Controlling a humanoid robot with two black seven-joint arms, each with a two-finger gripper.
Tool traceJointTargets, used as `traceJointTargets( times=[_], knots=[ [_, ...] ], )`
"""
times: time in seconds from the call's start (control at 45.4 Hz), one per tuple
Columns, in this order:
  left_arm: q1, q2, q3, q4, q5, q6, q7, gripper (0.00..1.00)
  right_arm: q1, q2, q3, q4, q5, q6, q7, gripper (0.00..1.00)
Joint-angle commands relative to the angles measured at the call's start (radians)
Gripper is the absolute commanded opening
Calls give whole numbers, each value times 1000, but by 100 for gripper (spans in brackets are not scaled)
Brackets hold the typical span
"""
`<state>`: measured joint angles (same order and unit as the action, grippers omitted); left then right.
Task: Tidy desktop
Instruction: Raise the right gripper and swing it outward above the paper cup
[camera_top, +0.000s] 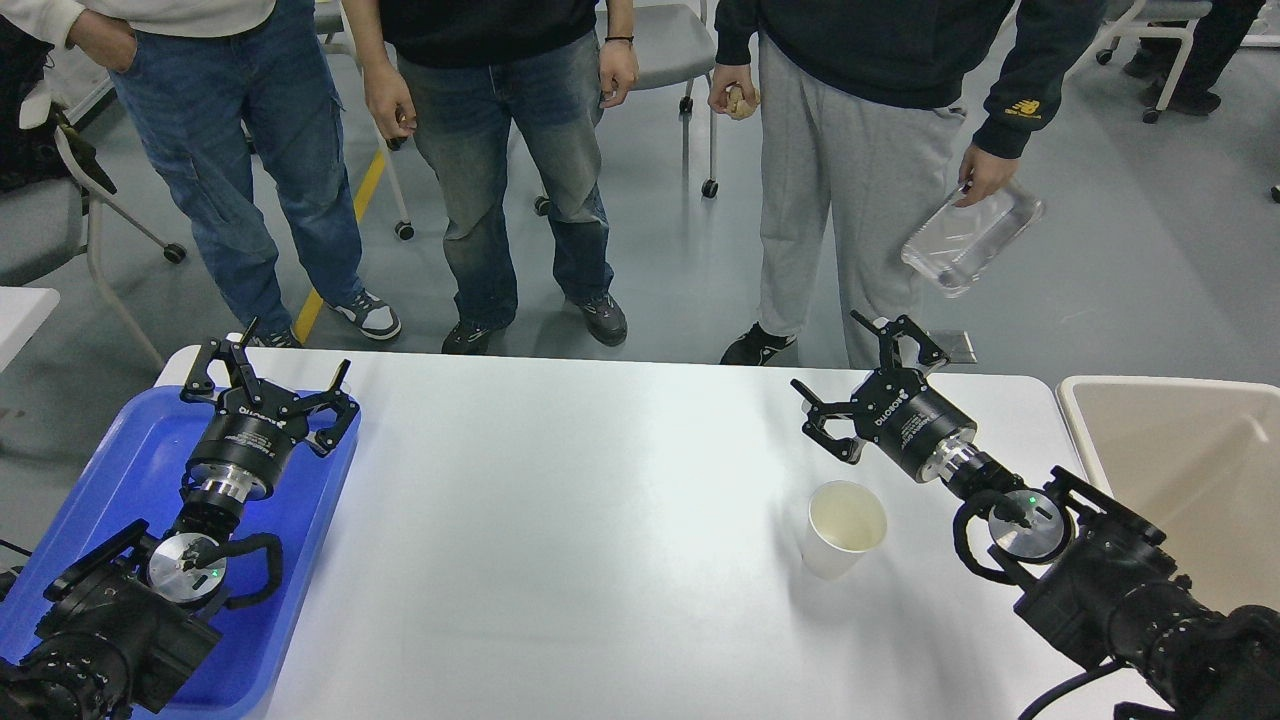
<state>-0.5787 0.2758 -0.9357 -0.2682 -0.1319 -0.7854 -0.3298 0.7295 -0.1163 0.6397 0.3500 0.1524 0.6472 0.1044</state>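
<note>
The three people (500, 150) behind the tabletop's (600, 520) far edge are cut off at the top; no heads show. The bin (1170, 440) at the right end runs out of the picture. The left arm hides much of the tray (120, 470), and the picture's edge cuts the tray's near corner. The tabletop's near edge is out of view. Whether the cup (843, 527) holds anything is not clear.

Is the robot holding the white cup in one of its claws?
No, the white cup stands alone on the desktop, and both the left tool and right tool are open and empty.
</note>
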Motion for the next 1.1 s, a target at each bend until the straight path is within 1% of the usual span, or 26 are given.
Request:
traceJointTargets(
  times=[0.0,0.33,0.484,0.639,0.727,0.837,0.881,0.947,0.969,1.079],
  knots=[
    [0,-1,0,0,0,0,0,100,-1,0,0,1,0,0,0,100],
    [0,0,2,1,0,0,-1,100,-5,-17,-3,10,-5,2,-2,100],
    [-1,0,2,0,0,0,0,100,-4,-48,-34,69,-31,-4,-2,100],
    [-1,0,2,0,0,0,0,100,-13,-147,-67,193,-66,-18,0,100],
    [0,0,2,0,0,0,0,100,-15,-232,-77,302,-92,-29,-2,100],
    [-1,0,2,0,0,0,0,100,-16,-348,-80,451,-135,-75,-2,100],
    [0,0,2,1,0,0,0,100,-16,-406,-80,524,-187,-89,-2,100],
    [0,0,2,1,0,0,0,100,-10,-453,-78,587,-249,-101,-5,100],
    [-1,0,2,0,0,0,-1,100,-4,-477,-78,624,-295,-119,-9,100],
    [-1,0,2,0,0,0,0,100,5,-539,-80,704,-434,-139,-15,100]
  ],
)
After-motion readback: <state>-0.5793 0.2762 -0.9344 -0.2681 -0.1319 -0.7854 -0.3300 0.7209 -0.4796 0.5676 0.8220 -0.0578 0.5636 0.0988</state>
